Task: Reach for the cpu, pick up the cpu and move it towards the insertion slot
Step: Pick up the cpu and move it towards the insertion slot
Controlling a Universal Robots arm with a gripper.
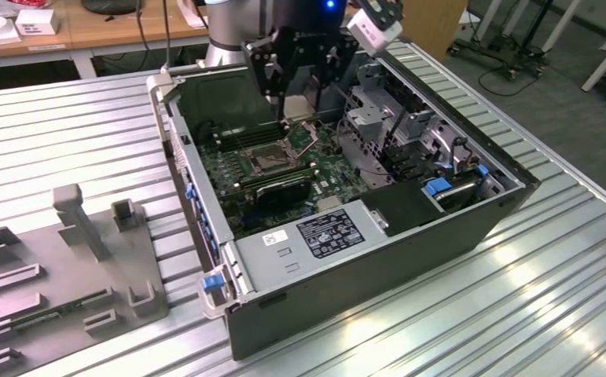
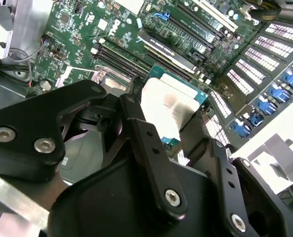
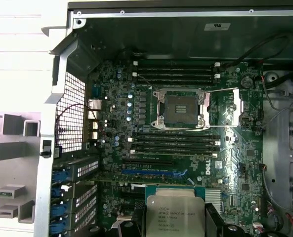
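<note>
My gripper hangs over the open computer case, shut on the cpu, a small pale square chip. In the second wrist view the black fingers clamp the cpu by two opposite edges. The first wrist view shows the cpu with its silvery top facing the camera, held above the motherboard's lower part. The insertion slot is a dark square socket in a silver frame near the board's middle, also in the exterior view. The cpu sits apart from the insertion slot, off to one side above the board.
The case lies open on a ribbed metal table. Black memory slots flank the socket. Blue tabs and a mesh wall line one case side. A grey fixture with a green strip stands at the exterior view's left.
</note>
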